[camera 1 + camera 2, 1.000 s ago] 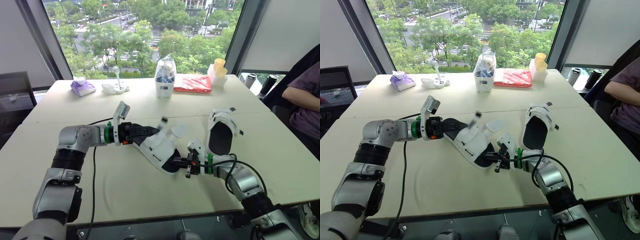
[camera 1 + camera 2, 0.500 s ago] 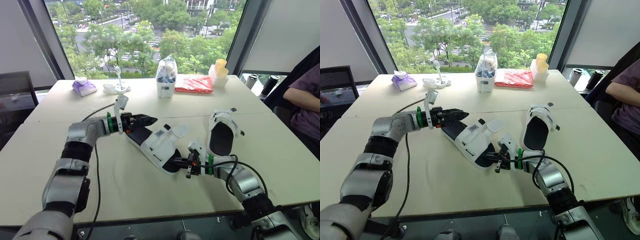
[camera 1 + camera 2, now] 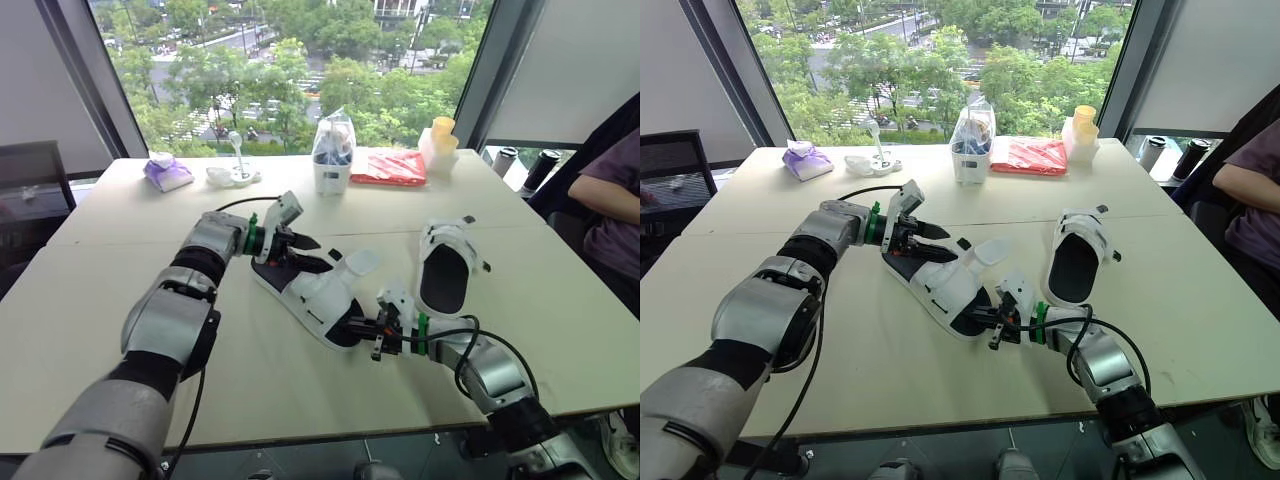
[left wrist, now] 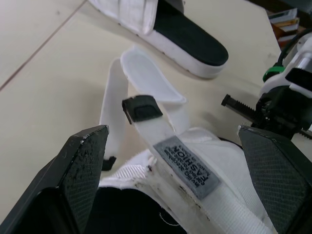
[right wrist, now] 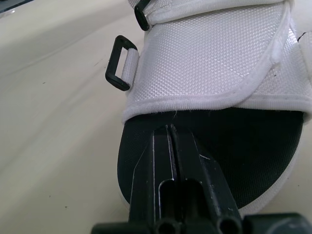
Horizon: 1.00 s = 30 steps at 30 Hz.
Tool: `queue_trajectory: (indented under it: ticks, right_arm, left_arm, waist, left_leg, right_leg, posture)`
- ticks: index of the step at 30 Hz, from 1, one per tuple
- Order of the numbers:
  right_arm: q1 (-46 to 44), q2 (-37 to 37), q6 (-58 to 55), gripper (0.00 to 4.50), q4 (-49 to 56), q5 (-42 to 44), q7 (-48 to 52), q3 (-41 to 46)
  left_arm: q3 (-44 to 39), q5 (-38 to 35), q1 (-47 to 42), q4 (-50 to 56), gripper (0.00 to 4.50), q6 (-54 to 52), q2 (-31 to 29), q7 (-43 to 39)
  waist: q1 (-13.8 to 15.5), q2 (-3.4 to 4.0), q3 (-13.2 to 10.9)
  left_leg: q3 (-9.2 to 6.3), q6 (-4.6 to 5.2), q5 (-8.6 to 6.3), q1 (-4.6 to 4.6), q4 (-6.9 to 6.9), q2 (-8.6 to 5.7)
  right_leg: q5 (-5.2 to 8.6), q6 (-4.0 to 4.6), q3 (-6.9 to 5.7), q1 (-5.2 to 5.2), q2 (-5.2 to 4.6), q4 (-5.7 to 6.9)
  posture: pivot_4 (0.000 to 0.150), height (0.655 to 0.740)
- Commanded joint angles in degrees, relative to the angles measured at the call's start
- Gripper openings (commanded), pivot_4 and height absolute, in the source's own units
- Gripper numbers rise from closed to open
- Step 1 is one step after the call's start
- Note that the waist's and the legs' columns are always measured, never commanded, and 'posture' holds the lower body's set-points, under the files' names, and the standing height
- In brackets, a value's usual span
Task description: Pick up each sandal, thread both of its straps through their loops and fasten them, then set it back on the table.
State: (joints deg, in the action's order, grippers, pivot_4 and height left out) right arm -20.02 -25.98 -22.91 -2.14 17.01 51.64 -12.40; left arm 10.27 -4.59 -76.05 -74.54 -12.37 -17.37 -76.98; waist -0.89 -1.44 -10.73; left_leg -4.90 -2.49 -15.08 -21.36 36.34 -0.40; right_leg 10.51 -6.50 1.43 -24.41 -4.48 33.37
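My left gripper (image 3: 308, 253) gapes wide over the far end of the sandal (image 3: 318, 292) lying mid-table (image 3: 250, 375); my right gripper (image 3: 356, 328), fingers pressed together, rests its tip on the near end's black footbed

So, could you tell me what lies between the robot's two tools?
The white fabric sandal with a black footbed lies between the left tool and the right tool, as the left eye view shows.
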Motion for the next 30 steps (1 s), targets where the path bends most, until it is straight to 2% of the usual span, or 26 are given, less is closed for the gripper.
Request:
queue_trajectory:
  ticks: [1,5,10,15,21,30]
  right_arm:
    - [4.5,-1.1,-4.4,0.0,-0.1,-1.9,-1.1,-2.0]
    - [5.7,-0.4,-4.5,0.0,2.3,-1.5,-3.2,-1.0]
    - [4.1,-0.3,-5.2,0.0,7.0,-1.2,-4.5,-0.9]
    - [0.8,-0.4,-5.6,0.0,7.6,-1.7,-4.3,-1.1]
    - [-2.6,-0.2,-2.5,0.0,3.4,-4.8,-4.0,-2.1]
    - [-6.2,0.1,0.9,0.0,-2.7,-6.4,-3.8,-1.1]
  left_arm:
    - [-2.0,1.5,-2.9,-0.9,4.4,0.4,1.2,0.8]
    - [-2.8,3.4,-2.8,-1.8,4.4,0.7,2.1,4.1]
    - [-9.3,0.2,-2.5,-2.4,4.4,-3.1,-2.2,6.6]
    - [-17.1,-4.0,-1.4,-1.5,4.4,-7.4,-7.3,4.9]
    - [-14.7,-1.7,6.1,1.3,4.4,-10.0,-10.2,-4.0]
    - [-11.6,-2.5,15.2,11.5,4.4,-14.1,-6.9,-10.7]
  waist:
    - [0.1,0.0,0.0]
    - [0.0,0.0,0.0]
    - [-0.3,-0.01,0.0]
    - [-0.5,0.0,0.0]
    - [-0.5,0.0,0.0]
    - [-0.2,-0.03,-0.1]
  left_leg:
    - [0.0,0.0,0.0,-0.02,0.0,0.0]
    - [0.0,0.02,-0.01,-0.01,-0.03,0.0]
    - [0.0,0.02,-0.02,0.01,-0.04,0.0]
    - [-0.01,0.02,-0.01,0.02,-0.08,0.01]
    - [0.01,0.02,-0.01,0.05,-0.04,0.01]
    - [-0.02,0.01,0.0,-0.02,0.55,0.01]
  right_leg:
    - [0.01,-0.02,0.0,0.0,0.0,0.0]
    - [0.04,-0.09,0.0,0.0,-0.01,0.0]
    - [0.04,-0.11,0.0,-0.03,-0.01,0.04]
    - [0.03,-0.12,-0.02,-0.1,0.0,0.13]
    - [0.02,-0.1,-0.01,-0.1,-0.01,0.24]
    - [0.06,0.06,-0.02,-0.1,0.0,0.71]
  posture:
    - [0.15,0.74]
    - [0.15,0.74]
    - [0.15,0.74]
    - [0.15,0.74]
    - [0.15,0.74]
    - [0.15,0.74]
